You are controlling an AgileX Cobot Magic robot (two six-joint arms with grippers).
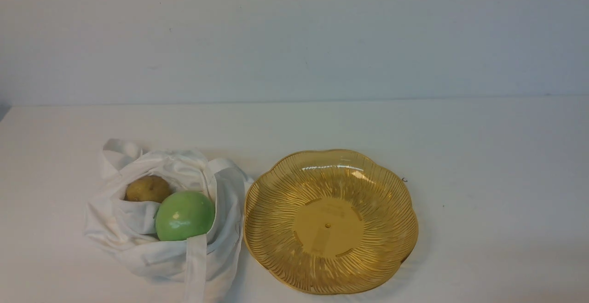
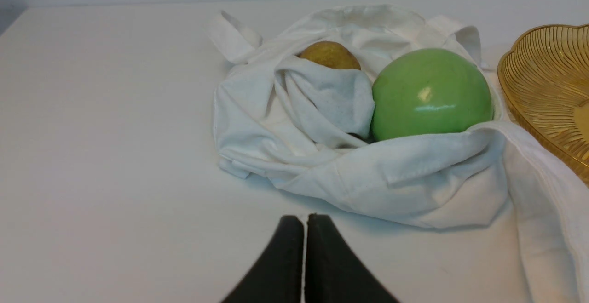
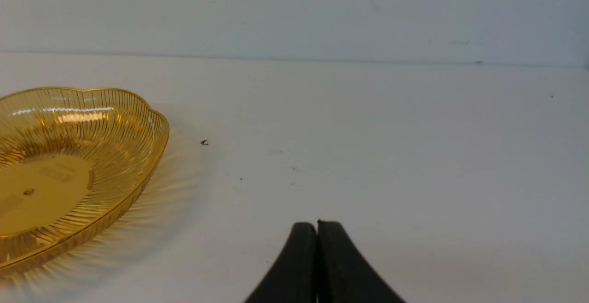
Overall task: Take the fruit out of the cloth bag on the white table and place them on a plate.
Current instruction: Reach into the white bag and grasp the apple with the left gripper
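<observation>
Toward the surface's (image 1: 497, 179) left edge, the cloth bag (image 1: 156, 259) gapes, cradling the green apple (image 1: 185, 215) and brownish fruit (image 1: 148, 189), perhaps for easy reaching. The plate (image 1: 329, 271) waits just beside it. Left claw (image 2: 305, 218) and right claw (image 3: 317, 225) are closed, gripping nothing.

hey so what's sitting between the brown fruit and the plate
In the front view, the green apple and the bag's right side lie between the brown fruit and the plate.

pale grey-white wall (image 1: 294, 36), faint scuff marks, straight seam below, soft light
</observation>
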